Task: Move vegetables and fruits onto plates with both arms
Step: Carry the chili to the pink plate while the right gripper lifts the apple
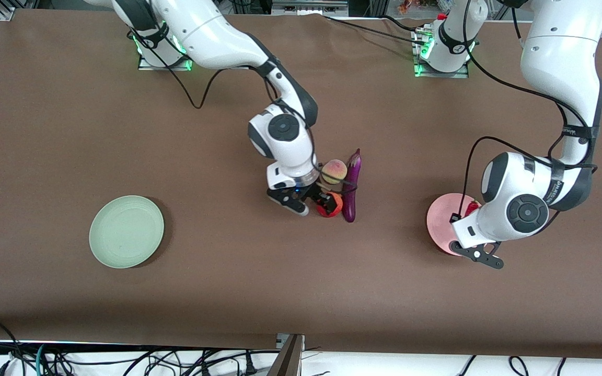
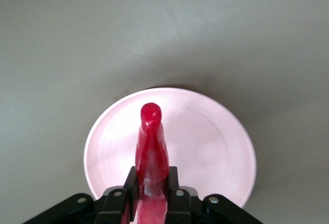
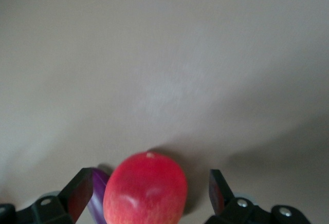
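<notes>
Even overhead light leaves soft shadows beside the mint plate [image 1: 126,231] and pink plate [image 1: 443,219] on the brown table [image 1: 71,130], whereas both wrist views are softly blurred, the pink plate washed pale and the pomegranate [image 3: 145,189] glossy with highlights.

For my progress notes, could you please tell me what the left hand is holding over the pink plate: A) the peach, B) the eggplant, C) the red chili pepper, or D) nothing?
C: in the left wrist view the left hand is clamped on the red chili pepper, which hangs over the pink plate.
</notes>
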Motion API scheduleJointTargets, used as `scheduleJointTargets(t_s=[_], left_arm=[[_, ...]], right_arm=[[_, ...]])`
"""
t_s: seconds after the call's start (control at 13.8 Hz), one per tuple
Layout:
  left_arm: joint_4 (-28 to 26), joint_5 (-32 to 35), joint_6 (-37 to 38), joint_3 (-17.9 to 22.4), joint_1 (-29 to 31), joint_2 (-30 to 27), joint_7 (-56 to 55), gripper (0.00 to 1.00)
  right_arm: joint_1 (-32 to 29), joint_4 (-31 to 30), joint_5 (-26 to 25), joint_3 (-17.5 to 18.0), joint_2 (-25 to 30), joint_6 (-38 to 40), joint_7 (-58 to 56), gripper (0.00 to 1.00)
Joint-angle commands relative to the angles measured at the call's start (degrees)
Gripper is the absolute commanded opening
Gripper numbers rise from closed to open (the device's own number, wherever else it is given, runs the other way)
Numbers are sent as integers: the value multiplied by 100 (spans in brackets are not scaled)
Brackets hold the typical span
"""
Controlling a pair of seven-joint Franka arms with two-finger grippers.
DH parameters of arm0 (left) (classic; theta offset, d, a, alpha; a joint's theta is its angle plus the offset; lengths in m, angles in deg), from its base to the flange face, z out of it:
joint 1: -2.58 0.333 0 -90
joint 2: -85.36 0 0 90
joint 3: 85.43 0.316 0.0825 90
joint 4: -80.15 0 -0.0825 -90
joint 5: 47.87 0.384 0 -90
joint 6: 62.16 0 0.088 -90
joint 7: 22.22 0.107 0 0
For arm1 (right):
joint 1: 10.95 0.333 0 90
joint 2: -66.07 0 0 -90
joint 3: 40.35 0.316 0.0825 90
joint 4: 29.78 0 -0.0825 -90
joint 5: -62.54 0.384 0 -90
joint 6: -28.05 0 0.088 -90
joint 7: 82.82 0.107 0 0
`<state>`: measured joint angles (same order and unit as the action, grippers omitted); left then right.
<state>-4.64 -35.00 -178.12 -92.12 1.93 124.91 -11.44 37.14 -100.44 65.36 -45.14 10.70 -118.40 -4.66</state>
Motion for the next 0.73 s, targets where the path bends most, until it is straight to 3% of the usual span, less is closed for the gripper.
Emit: scheduleJointTargets(t_s=[0.0, 0.15, 0.36, 0.44, 0.51, 0.58, 0.65], left_arm=[[165, 85, 4, 54, 212, 246, 126, 14], [156, -20, -14, 10, 433, 361, 126, 16], [147, -380, -41, 10, 513, 554, 126, 28], [156, -381, -41, 10, 469, 555, 126, 28], [156, -381, -32, 10, 469, 537, 126, 29], [165, -390, -41, 10, 469, 537, 126, 53], [165, -347, -41, 10, 486, 537, 152, 61]], right_arm=[[402, 509, -115, -373, -483, -173, 550, 100], [474, 501, -115, -383, -492, -164, 648, 100], [491, 492, -124, -400, -527, -173, 639, 99], [491, 492, -133, -401, -536, -173, 613, 88], [491, 492, -124, -418, -536, -164, 604, 68], [491, 492, -133, -444, -527, -164, 552, 43], [474, 492, -159, -462, -510, -164, 499, 25]])
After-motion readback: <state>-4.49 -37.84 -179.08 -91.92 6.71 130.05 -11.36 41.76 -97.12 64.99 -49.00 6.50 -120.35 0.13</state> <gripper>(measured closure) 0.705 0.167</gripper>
